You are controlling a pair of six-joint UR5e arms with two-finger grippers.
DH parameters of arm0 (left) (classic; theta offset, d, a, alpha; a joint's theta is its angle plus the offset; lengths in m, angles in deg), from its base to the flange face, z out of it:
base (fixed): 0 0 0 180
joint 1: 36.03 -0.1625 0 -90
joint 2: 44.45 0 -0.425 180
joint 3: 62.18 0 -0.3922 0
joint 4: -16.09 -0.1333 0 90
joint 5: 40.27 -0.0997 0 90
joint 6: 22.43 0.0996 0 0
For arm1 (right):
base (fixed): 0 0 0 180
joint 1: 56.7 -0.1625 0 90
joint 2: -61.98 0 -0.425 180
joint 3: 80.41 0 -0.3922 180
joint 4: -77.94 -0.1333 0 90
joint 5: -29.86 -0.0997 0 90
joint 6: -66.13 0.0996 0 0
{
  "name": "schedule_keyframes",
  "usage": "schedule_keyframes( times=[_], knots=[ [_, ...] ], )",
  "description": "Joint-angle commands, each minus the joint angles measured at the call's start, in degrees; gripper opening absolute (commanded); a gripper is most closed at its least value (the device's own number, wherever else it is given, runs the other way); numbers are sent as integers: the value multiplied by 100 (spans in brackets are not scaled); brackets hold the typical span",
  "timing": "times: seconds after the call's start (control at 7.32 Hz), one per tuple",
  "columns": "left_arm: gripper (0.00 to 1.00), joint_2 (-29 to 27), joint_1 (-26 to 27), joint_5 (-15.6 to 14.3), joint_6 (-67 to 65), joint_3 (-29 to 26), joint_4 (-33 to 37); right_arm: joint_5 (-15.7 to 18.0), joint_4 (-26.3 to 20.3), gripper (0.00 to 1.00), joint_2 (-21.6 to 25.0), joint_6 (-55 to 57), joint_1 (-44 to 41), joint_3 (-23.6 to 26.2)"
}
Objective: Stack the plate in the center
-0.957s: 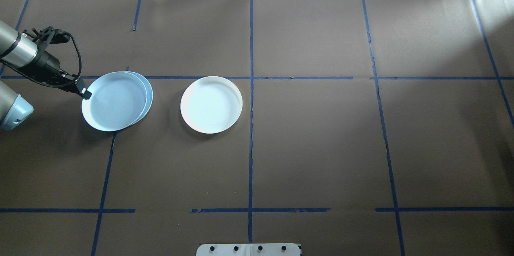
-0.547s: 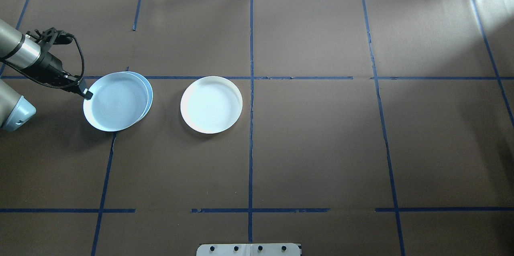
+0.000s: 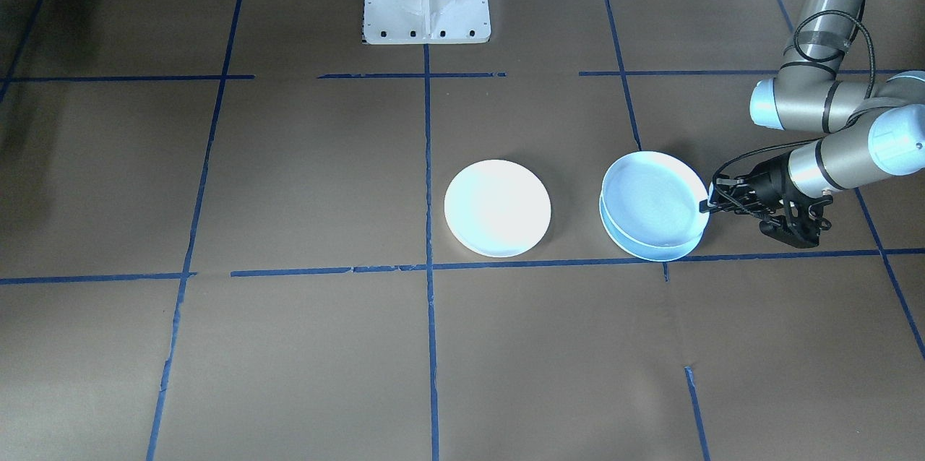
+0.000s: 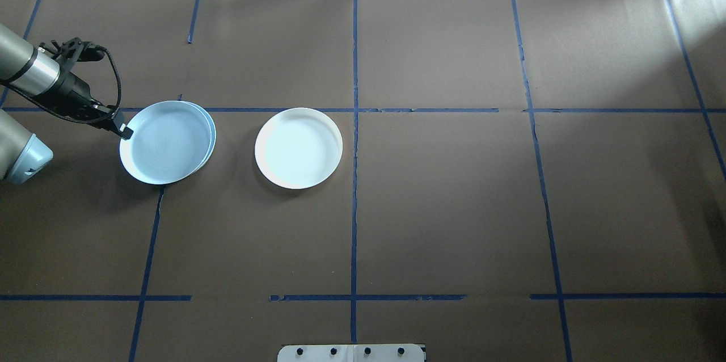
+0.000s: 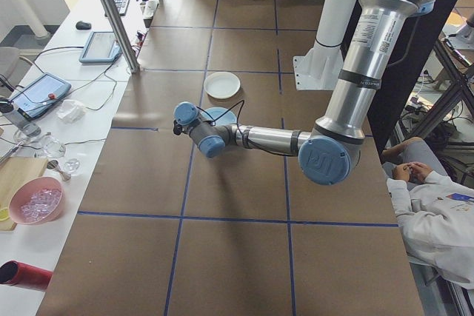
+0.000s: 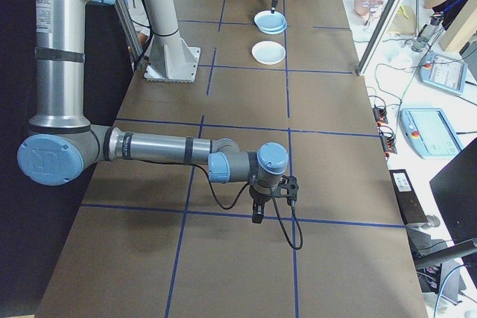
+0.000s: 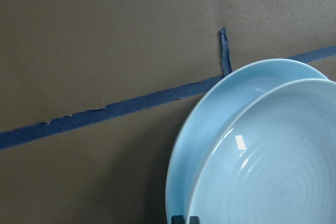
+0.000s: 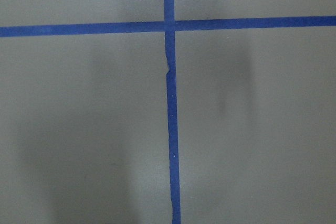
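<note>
Blue upper plate [image 4: 164, 142] is sitting raised and offset over a second blue plate [image 4: 207, 123], left of the white plate [image 4: 298, 147]. Left end effector [image 4: 126, 133] is pinching its rim. Step in hand: lifting. Next move likely calls for carrying it over the white plate.

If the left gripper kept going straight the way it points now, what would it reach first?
The left gripper already grips the upper blue plate by its rim. It points down toward the lower blue plate, so the carried plate would likely meet that first.
</note>
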Motion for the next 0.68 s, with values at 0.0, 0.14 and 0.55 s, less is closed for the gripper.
schedule_keyframes(
  times=[0.0, 0.14, 0.55],
  knots=[
    [0, -18, 0, -9, -1, -22, 0, 0, 0, 100, 0, 0, -8, 1],
    [0, -18, 9, -9, -1, -31, 0, 0, 0, 100, 0, 0, 0, 1],
    [0, -26, 9, -123, -1, -40, 0, 0, 0, 100, 0, 0, -8, 1]
  ],
)
